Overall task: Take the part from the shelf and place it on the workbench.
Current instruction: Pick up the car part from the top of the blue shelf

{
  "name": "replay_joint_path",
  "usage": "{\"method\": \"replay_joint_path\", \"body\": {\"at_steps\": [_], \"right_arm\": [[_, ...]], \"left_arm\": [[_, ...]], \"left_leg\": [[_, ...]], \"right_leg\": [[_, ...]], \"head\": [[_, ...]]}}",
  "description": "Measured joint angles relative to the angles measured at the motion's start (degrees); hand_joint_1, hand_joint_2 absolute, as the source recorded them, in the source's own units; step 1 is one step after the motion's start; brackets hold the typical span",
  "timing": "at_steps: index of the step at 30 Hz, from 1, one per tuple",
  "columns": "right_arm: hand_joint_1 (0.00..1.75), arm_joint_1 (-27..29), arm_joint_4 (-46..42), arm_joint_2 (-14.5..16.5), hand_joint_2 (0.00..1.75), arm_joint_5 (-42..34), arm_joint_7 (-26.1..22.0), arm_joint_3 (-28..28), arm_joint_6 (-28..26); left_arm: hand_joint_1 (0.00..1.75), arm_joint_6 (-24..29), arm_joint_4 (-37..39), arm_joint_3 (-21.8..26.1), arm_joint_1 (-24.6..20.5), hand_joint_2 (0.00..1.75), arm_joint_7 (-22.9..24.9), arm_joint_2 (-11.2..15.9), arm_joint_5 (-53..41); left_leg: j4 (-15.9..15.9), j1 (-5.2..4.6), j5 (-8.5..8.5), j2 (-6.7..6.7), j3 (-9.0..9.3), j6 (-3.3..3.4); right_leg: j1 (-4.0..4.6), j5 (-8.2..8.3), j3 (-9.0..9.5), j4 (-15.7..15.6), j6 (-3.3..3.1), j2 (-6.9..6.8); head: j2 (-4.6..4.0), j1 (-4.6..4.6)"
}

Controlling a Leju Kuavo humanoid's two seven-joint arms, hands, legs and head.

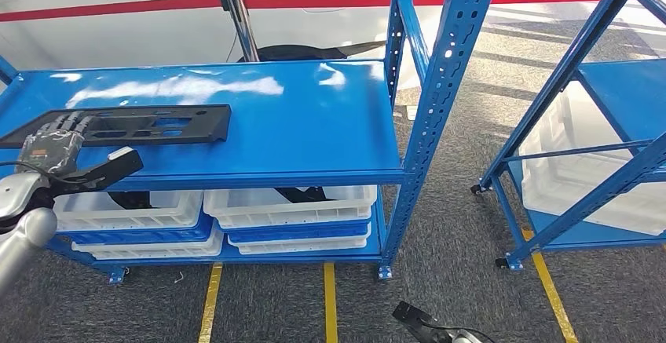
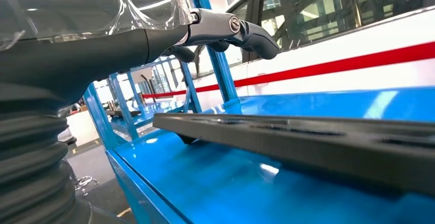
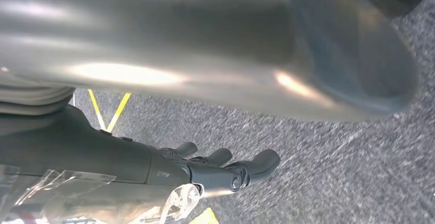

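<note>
The flat black plastic part with rectangular cut-outs (image 1: 129,125) is lying along the top board of the blue steel shelf (image 1: 314,135), toward the front edge, with one end directly beneath the dark fingers (image 1: 67,125) of the left hand (image 1: 53,145). Those fingers are lying stretched over the top of the part's end, side by side, while the black wrist camera mount is sticking out at the shelf edge, beside the hand. In the left wrist view the fingers are hovering above the part (image 2: 308,137) with open air between them, so the hand is not clamped on anything.

The right hand (image 3: 220,167) is hanging over grey carpet floor (image 3: 333,147) with yellow tape lines (image 3: 107,111), its fingers (image 3: 264,161) lying loosely extended, slightly spread and holding nothing.

Below the left hand's fingers, white plastic crates (image 1: 290,206) are sitting stacked on the lower shelf level. Beyond the fingers, behind the shelf, the side of a white car with a red stripe (image 1: 118,5) is running across.
</note>
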Motion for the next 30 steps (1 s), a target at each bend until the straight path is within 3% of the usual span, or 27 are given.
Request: {"method": "replay_joint_path", "body": {"at_steps": [1,3,5,8,10,13,14,15,16,18,20,24,26,28,29,30], "right_arm": [[0.0,0.0,0.0,0.0,0.0,0.1,0.0,0.0,0.1],[0.0,-0.2,0.0,0.1,0.0,0.3,-0.1,0.0,0.2],[0.0,-0.5,0.0,0.2,0.0,0.5,-0.2,0.0,0.3],[0.0,-0.7,0.0,0.1,0.0,0.7,-0.2,0.0,0.4],[0.0,-0.8,0.0,0.1,0.0,0.9,-0.2,0.0,0.5],[0.0,-0.9,0.0,0.2,0.0,1.0,-0.2,0.1,0.5],[0.0,-0.9,0.0,0.3,0.0,1.1,-0.2,0.1,0.5],[0.0,-0.9,0.0,0.3,0.0,1.2,-0.2,0.1,0.5],[0.0,-0.9,0.0,0.3,0.0,1.3,-0.2,0.1,0.5],[0.0,-1.0,0.0,0.3,0.0,1.5,-0.2,0.1,0.5],[0.0,-1.3,0.0,0.2,0.0,1.7,-0.2,0.1,0.5],[0.0,-1.6,0.0,0.4,0.0,2.0,-0.2,0.1,0.8],[0.0,-1.7,0.0,0.4,0.0,2.2,-0.3,0.1,0.9],[0.0,-1.8,0.0,0.4,0.0,2.4,-0.3,0.0,1.1],[0.0,-1.8,0.0,0.4,0.0,2.6,-0.3,0.0,1.2],[0.0,-1.9,0.0,0.4,0.0,2.7,-0.3,0.0,1.3]], "left_arm": [[0.0,0.2,0.1,0.1,0.0,1.75,0.0,-0.1,-0.1],[0.0,0.6,0.1,0.2,-0.3,1.75,0.0,-0.4,-0.4],[0.0,0.7,0.2,0.3,-0.9,1.75,-0.2,-0.8,-1.0],[0.0,0.7,0.3,0.3,-1.2,1.75,-0.7,-2.1,-1.9],[0.0,0.7,0.4,0.3,-1.6,1.75,-0.9,-3.1,-2.3],[0.0,0.7,0.4,0.3,-2.1,1.75,-1.0,-4.5,-2.7],[0.0,0.7,0.4,0.3,-2.2,1.75,-1.1,-5.0,-2.8],[0.0,0.7,0.4,0.2,-2.2,1.75,-1.3,-5.4,-2.9],[0.0,0.7,0.4,0.2,-2.3,1.75,-1.5,-5.8,-3.0],[0.0,0.7,0.4,0.2,-2.4,1.75,-1.7,-6.7,-3.1],[0.0,0.7,0.4,0.2,-2.6,1.75,-2.0,-7.6,-3.5],[0.0,0.6,0.5,0.1,-2.6,1.75,-2.7,-9.3,-4.3],[0.0,0.3,0.5,0.1,-2.6,1.75,-2.8,-10.0,-4.8],[0.0,-0.1,0.6,0.0,-2.4,1.75,-2.8,-10.9,-5.2],[0.0,-0.4,0.6,-0.1,-2.2,1.75,-2.8,-11.3,-5.2],[0.31,-0.7,0.7,-0.2,-2.0,1.75,-2.8,-11.7,-5.1]], "left_leg": [[-1.6,0.09,1.3,0.02,0.63,-0.09],[-9.8,0.27,5.29,0.11,4.45,-0.17],[-16.2,0.12,7.44,0.05,7.52,0.3],[-17.4,-0.11,7.7,-0.05,8.02,1.5],[-17.6,0.11,7.91,-0.02,8.1,2.26],[-17.6,0.13,7.92,0.09,8.18,2.81],[-17.6,0.09,7.9,0.1,8.2,2.84],[-17.6,0.06,7.88,0.08,8.24,2.83],[-17.6,0.04,7.86,0.05,8.31,2.81],[-17.6,-0.03,7.72,-0.01,8.51,2.66],[-17.5,-0.27,7.57,-0.05,8.48,2.28],[-16.9,-0.25,6.89,-0.01,7.87,1.29],[-11.7,-0.13,3.96,0.06,5.49,0.82],[-3.0,-0.11,0.43,0.08,1.44,0.44],[-0.2,-0.1,-0.18,0.08,0.02,0.34],[0.3,-0.09,0.29,0.09,-0.39,0.32]], "right_leg": [[-0.04,-0.03,0.04,0.0,0.04,0.04],[-0.04,-0.17,0.12,0.1,0.32,0.12],[0.19,-0.33,-0.06,0.4,0.82,0.2],[0.26,-0.41,-0.3,0.5,1.55,0.22],[0.17,-2.06,-1.25,2.9,2.11,0.19],[-0.03,-7.66,-6.65,14.7,2.66,0.11],[-0.08,-8.53,-8.21,17.8,2.73,0.08],[-0.09,-8.18,-8.67,18.6,2.72,0.07],[-0.1,-6.76,-7.92,16.9,2.62,0.07],[-0.06,-2.58,-3.81,8.2,2.21,0.07],[0.09,-0.44,-0.82,1.8,1.87,0.09],[-0.03,-0.06,-0.46,0.4,1.09,0.08],[-0.28,0.16,-0.37,0.2,0.58,0.07],[-0.27,0.14,-0.38,0.2,0.42,0.08],[-0.25,0.12,-0.36,0.2,0.41,0.1],[-0.25,0.1,-0.32,0.2,0.42,0.13]], "head": [[0.0,-0.01],[0.0,-0.01],[0.0,0.05],[0.0,0.15],[0.0,0.25],[0.0,0.39],[0.0,0.4],[0.0,0.41],[0.0,0.41],[0.0,0.41],[0.0,0.39],[0.0,0.35],[0.0,0.21],[0.0,0.11],[0.0,0.1],[0.0,0.1]]}}
